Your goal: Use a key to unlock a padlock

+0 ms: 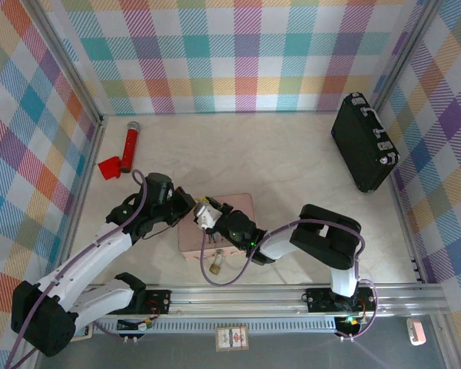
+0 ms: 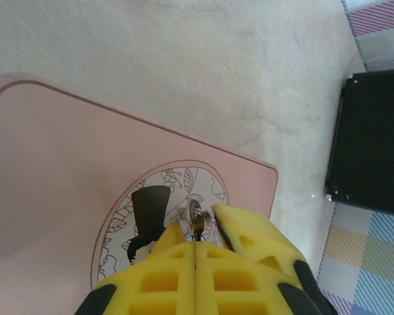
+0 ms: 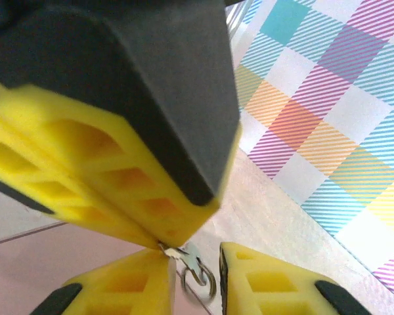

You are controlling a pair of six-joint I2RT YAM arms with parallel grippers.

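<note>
- Brass-coloured object (image 1: 214, 268), taken for the padlock, lies on the table (image 1: 292, 177) at lower centre of the overhead view. It sits just below the pink box (image 1: 242, 204), apart from both grippers. Its keyhole side cannot be made out.
- Right gripper (image 3: 194, 256): fingers apart, straddling the key (image 3: 184, 257) without clamping it. One finger touches the left gripper's tip. Risk: pulling away could snag the ring (image 3: 200, 283) and drag the key askew.
- Left gripper (image 2: 195, 241): fingers together, pinching the key at their very tips above the pink box. Risk: so slight a hold may let it pivot or drop.
- Risk: with nothing holding the padlock, pushing the key in may merely slide it.
- Black case (image 1: 363, 142), upper right: well apart, no hazard.
</note>
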